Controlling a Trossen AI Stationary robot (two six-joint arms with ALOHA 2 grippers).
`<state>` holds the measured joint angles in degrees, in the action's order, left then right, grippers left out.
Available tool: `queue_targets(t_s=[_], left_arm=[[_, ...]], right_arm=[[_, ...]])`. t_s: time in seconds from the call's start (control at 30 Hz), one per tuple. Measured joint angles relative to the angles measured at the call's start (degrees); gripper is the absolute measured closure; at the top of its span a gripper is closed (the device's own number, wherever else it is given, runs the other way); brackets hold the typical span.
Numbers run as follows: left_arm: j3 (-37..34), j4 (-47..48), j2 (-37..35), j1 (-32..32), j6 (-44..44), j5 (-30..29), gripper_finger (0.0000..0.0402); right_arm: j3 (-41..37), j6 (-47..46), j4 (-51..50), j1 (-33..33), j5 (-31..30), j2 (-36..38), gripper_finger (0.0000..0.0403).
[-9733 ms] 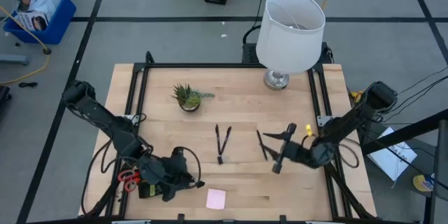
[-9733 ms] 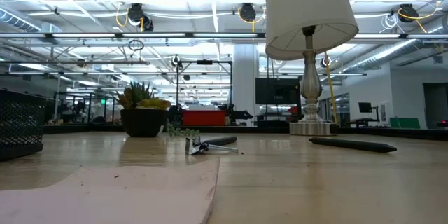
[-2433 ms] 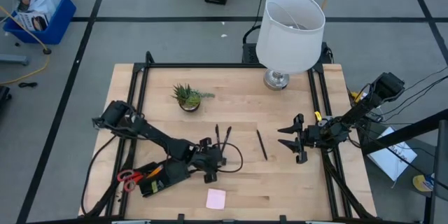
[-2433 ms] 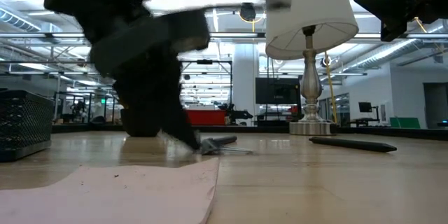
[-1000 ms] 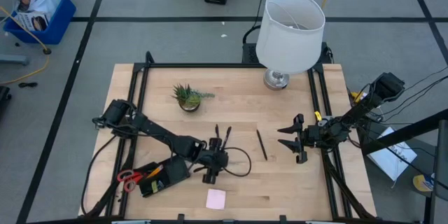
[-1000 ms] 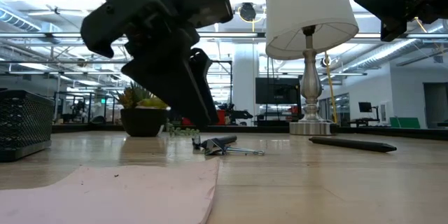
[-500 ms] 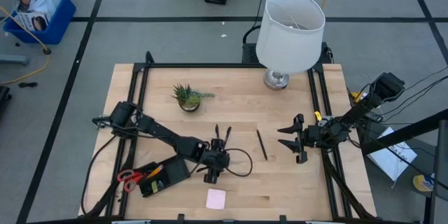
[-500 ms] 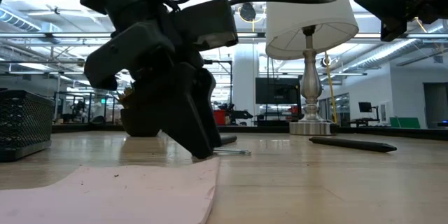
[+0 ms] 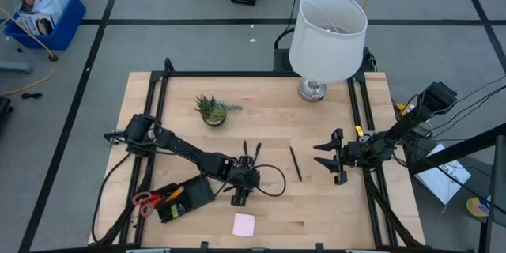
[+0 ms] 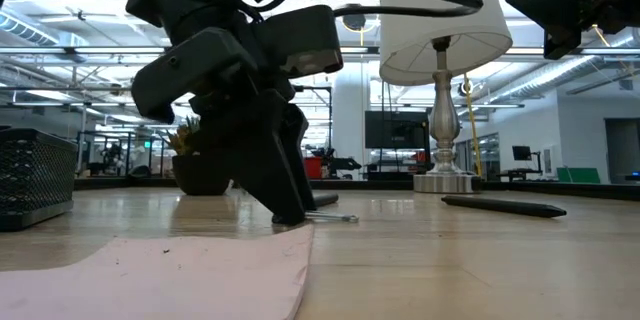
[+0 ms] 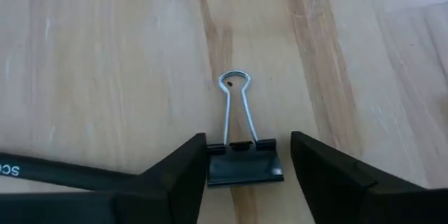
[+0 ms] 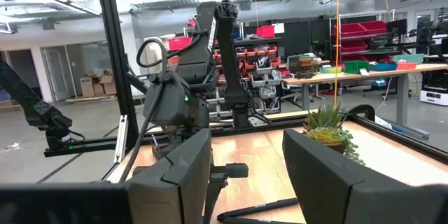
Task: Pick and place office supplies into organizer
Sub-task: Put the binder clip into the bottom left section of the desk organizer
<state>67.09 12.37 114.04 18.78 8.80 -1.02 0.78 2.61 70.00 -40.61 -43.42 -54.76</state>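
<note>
**Partly filled organizer, clip next in line**

From where I stand the job looks somewhere in the middle. The black mesh organizer with raised sides sits near the front left corner of the light wooden tabletop (image 9: pixel 332 205), and it already carries some supplies: the red-handled scissors (image 9: pixel 145 202) lie at its left end, and something orange and yellow shows inside, though I cannot make out from above exactly which pieces those are.

Plenty is left outside it. Two thin black pens (image 9: pixel 251 152) lie side by side near the middle of the tabletop, a third thin black pen (image 9: pixel 295 163) lies apart to their right, and the pink square sticky-note pad (image 9: pixel 243 224) rests alone near the front edge.

The left hand (image 11: pixel 245 164) is down at the tabletop just in front of the two pens, its fingers set apart on either side of a small black binder clip with silver wire handles (image 11: pixel 243 162). The fingers stand close to the clip's black body, but I see no firm squeeze yet; the clip lies flat on the wood. My guess is this is the piece being gone after now, and it has yet to be lifted and carried to the organizer, which is just to the left.

The right hand (image 9: pixel 335 158) waits above the right side of the tabletop, fingers parted and holding nothing.
</note>
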Motion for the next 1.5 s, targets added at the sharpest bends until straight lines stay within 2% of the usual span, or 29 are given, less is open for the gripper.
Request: queue_targets(t_s=[0.27,0.37,0.57,0.7,0.83,1.0,1.1,1.23,1.5], left_arm=[[0.0,1.4,-0.4,0.1,5.2,-0.1,0.0257],[-0.1,2.1,-1.4,0.4,5.5,0.9,0.0254],[-0.3,3.1,-2.5,1.9,5.5,1.5,0.0212],[-0.3,4.7,-2.5,2.9,5.7,1.5,0.0211],[-0.2,8.8,-4.3,3.8,7.1,1.7,0.0243],[-0.2,8.3,-4.7,4.2,8.3,-0.4,0.0295],[-0.2,8.4,-4.8,4.1,9.7,-0.5,0.0307],[-0.2,9.0,-4.8,4.2,10.2,-0.1,0.0284],[-0.2,8.2,-4.5,4.9,11.3,1.0,0.0162]], right_arm=[[0.0,0.0,0.0,0.0,0.0,0.0,0.0229],[0.0,0.0,0.0,0.0,0.0,0.0,0.0231],[0.0,0.0,0.0,0.0,0.0,0.0,0.0227],[0.0,0.0,0.0,0.0,0.0,0.0,0.0229],[0.0,0.0,0.0,0.0,0.0,0.0,0.0231],[0.0,0.0,0.0,0.0,0.0,0.0,0.0227],[0.0,0.0,0.0,0.0,0.0,0.0,0.0229],[0.0,0.0,0.0,0.0,0.0,0.0,0.0231],[0.0,0.0,0.0,0.0,0.0,0.0,0.0228]])
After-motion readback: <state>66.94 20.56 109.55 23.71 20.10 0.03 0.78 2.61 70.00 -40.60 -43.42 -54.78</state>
